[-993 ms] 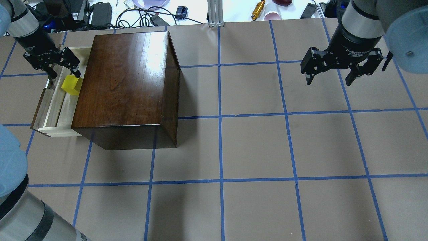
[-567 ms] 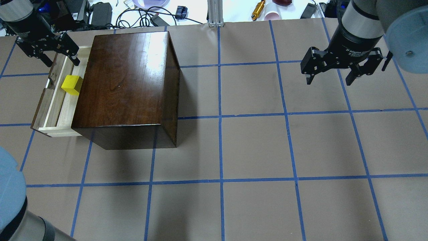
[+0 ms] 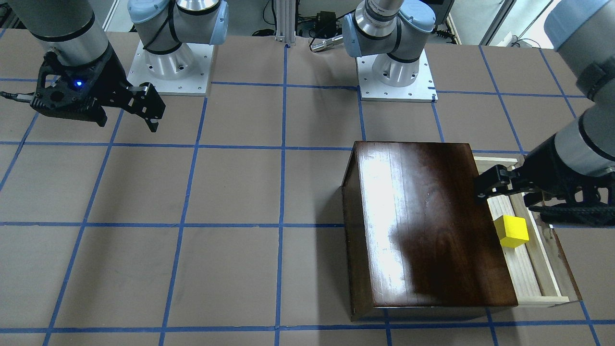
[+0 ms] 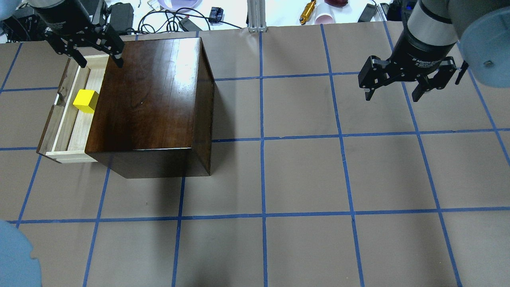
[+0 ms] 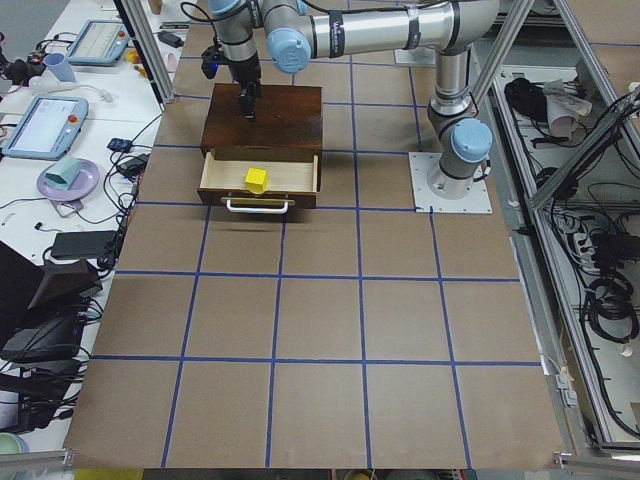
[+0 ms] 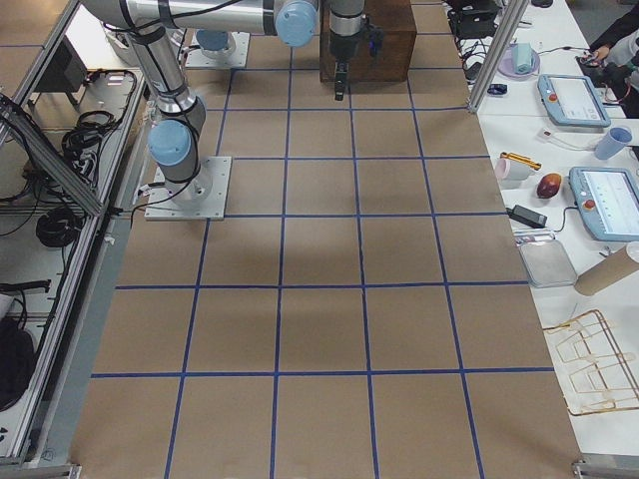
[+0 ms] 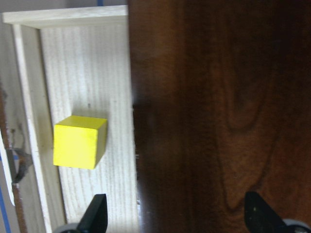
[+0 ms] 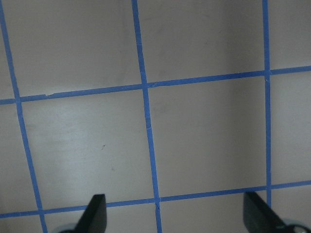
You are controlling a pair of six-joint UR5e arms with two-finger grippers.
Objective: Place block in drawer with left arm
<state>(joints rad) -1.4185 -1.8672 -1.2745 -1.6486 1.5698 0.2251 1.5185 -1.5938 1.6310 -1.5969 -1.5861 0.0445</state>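
Observation:
The yellow block (image 4: 85, 100) lies loose on the pale-wood floor of the open drawer (image 4: 63, 123), which is pulled out from the dark brown box (image 4: 151, 95). My left gripper (image 4: 100, 59) is open and empty. It hangs above the left side of the box, apart from the block. In the left wrist view the block (image 7: 79, 141) sits on the drawer floor (image 7: 87, 73) ahead of the open fingertips (image 7: 97, 216). My right gripper (image 4: 392, 93) is open and empty above bare table at the far right.
Cables and power adapters (image 4: 119, 14) and an aluminium post (image 4: 257, 16) lie beyond the table's far edge. The two arm bases (image 3: 168, 62) (image 3: 396, 72) stand on the robot's side. The table is brown paper with a blue tape grid.
My left gripper has lifted away from the block and moved to the right. The block stays in the drawer. The right arm has not moved.

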